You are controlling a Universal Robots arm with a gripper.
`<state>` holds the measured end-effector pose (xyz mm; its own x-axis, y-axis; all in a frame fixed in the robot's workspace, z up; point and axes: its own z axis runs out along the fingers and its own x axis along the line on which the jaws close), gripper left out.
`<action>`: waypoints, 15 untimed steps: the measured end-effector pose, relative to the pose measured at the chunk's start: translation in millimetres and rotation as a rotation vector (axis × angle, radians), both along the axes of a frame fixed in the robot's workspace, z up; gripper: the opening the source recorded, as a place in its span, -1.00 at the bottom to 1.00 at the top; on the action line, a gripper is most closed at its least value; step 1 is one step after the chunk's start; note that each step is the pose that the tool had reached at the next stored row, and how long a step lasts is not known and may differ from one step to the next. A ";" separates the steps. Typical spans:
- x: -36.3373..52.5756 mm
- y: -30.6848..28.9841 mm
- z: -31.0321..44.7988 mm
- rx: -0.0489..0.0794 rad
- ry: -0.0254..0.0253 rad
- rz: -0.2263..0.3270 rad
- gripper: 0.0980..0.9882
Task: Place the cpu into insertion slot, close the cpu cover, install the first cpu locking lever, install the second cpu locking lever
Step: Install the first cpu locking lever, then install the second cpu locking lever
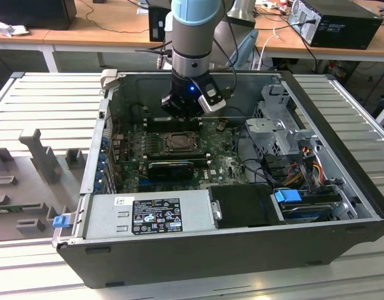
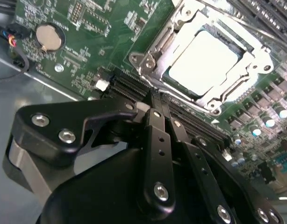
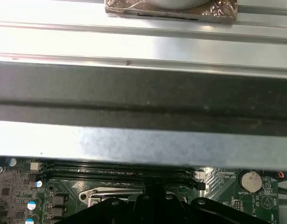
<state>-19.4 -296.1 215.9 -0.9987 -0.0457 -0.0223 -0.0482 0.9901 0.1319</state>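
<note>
Black linkage bars of the gripper (image 2: 161,106) fill the foreground of the second wrist view, its 2 fingers (image 2: 156,122) pressed together and holding nothing, tips hovering just beside the insertion slot (image 2: 155,49). Beyond them the cpu (image 2: 204,60) lies seated in that socket, with the cpu cover (image 2: 255,60) closed flat around it. Around this spreads the green motherboard (image 2: 87,46) with a coin battery (image 2: 49,36). From the exterior view, the arm (image 1: 191,37) reaches down into the open computer case (image 1: 198,256).

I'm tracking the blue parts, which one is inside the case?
The blue tab at the exterior view's right; the blue clip at its left sits outside the case.
</note>
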 end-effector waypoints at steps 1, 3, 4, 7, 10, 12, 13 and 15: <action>-0.1 -1.0 0.0 0.000 0.0001 0.000 -0.98; -0.1 -3.5 0.0 0.000 0.0001 0.000 -0.98; -0.1 -4.1 0.0 0.000 0.0001 0.000 -0.98; 0.0 -7.2 0.0 0.000 0.0001 0.000 -0.98; 0.0 -8.4 0.0 0.000 0.0001 0.000 -0.98; 0.0 -9.7 0.0 0.000 0.0001 0.000 -0.98; 0.0 -10.6 0.0 0.000 0.0001 0.000 -0.98; -0.1 -12.5 0.4 0.000 0.0002 0.000 -0.98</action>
<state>-19.5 -308.6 216.3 -0.9987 -0.0453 -0.0222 -0.0479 0.9901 0.1317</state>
